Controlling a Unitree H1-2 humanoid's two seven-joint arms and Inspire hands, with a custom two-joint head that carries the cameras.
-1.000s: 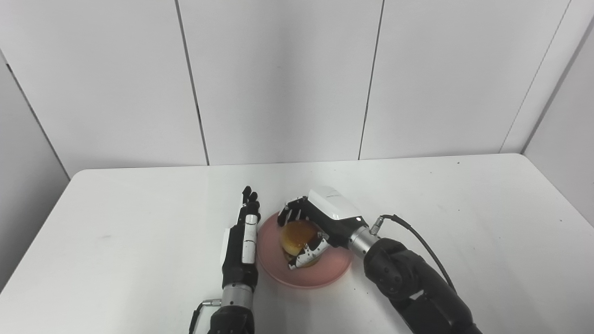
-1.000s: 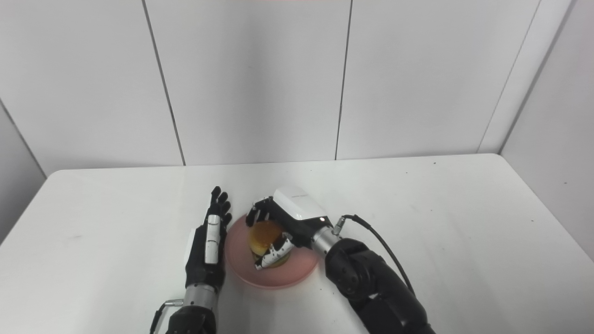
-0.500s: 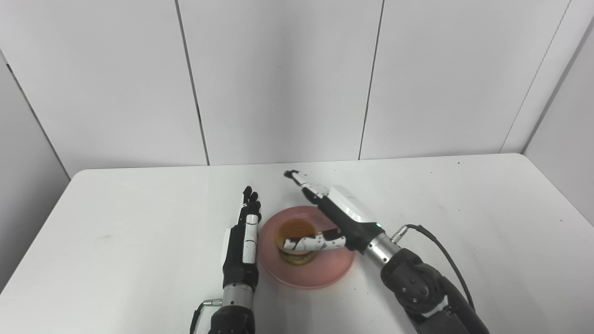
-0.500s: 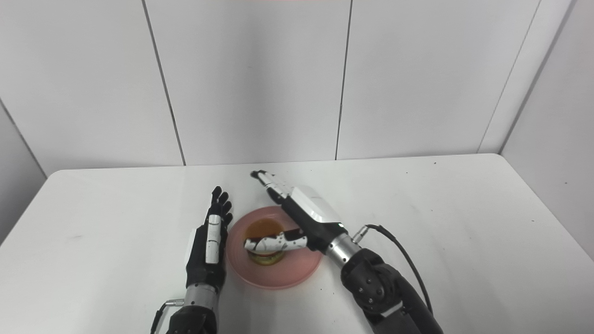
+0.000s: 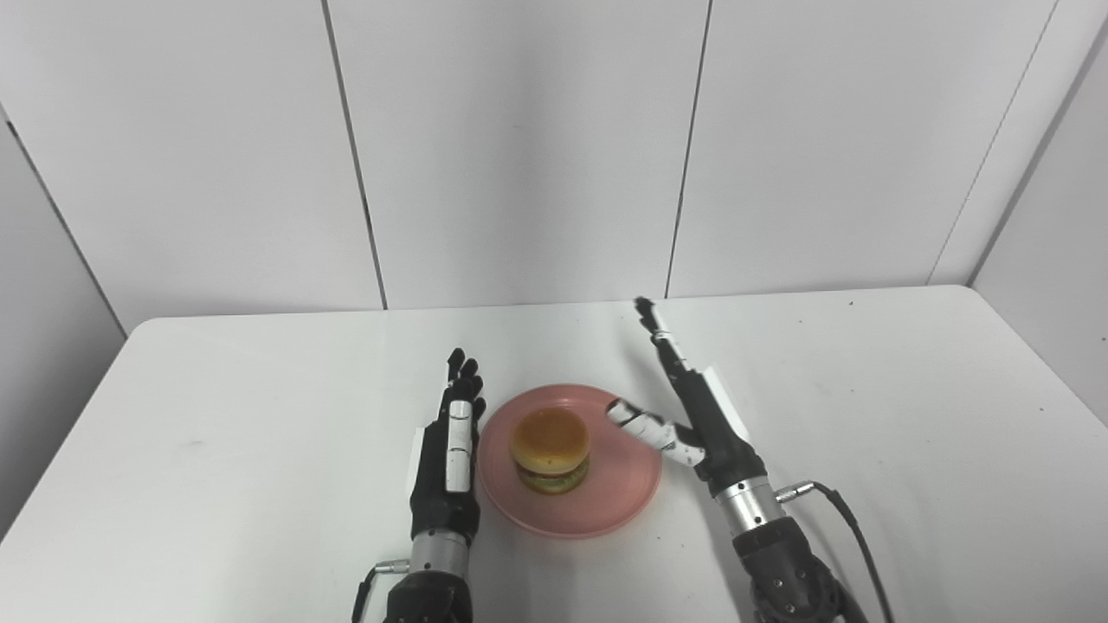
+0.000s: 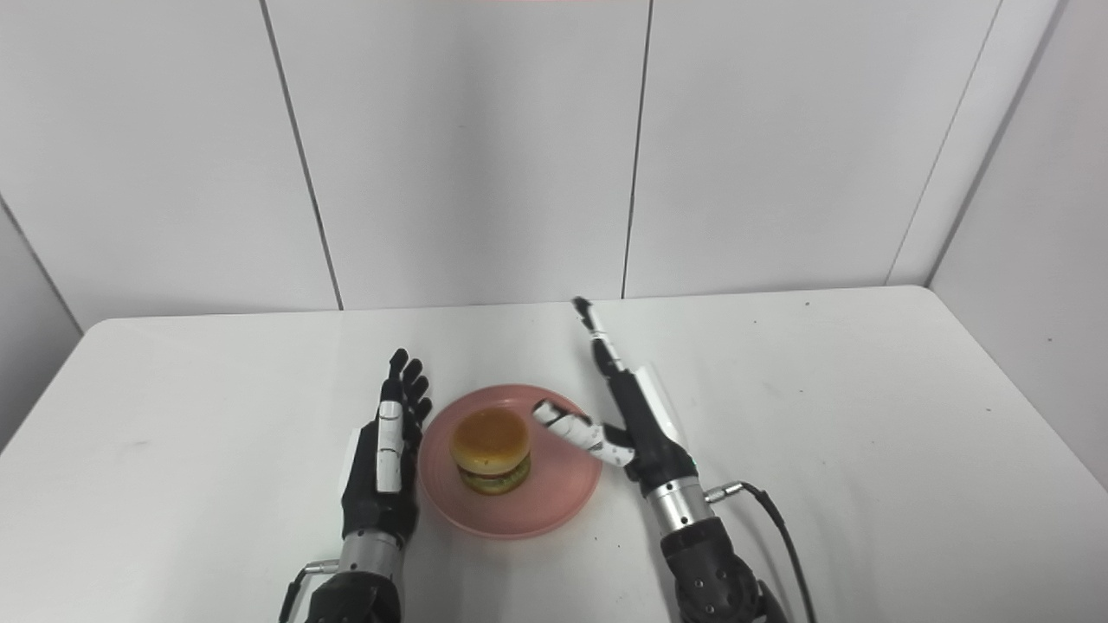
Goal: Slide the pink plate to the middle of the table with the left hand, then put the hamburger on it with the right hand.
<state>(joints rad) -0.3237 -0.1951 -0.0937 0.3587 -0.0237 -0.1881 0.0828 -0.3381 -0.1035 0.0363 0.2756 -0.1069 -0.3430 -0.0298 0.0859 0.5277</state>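
Observation:
The pink plate (image 5: pixel 620 497) lies near the middle of the white table, toward its front. A hamburger (image 5: pixel 550 449) with a tan bun and green lettuce stands upright on the plate's left half. My left hand (image 5: pixel 451 450) rests edge-on against the plate's left rim, fingers straight and together, holding nothing. My right hand (image 5: pixel 692 411) stands open just right of the plate, fingers stretched away from me and thumb reaching over the rim. It is apart from the hamburger.
The white table (image 5: pixel 866 389) stretches well to the left and right of the plate. White wall panels (image 5: pixel 519 147) rise right behind its far edge. A black cable (image 5: pixel 853 528) trails from my right wrist.
My right hand has opened, let go of the hamburger and drawn back to the right of the plate. The hamburger now stands free on the plate. The left hand has stayed put.

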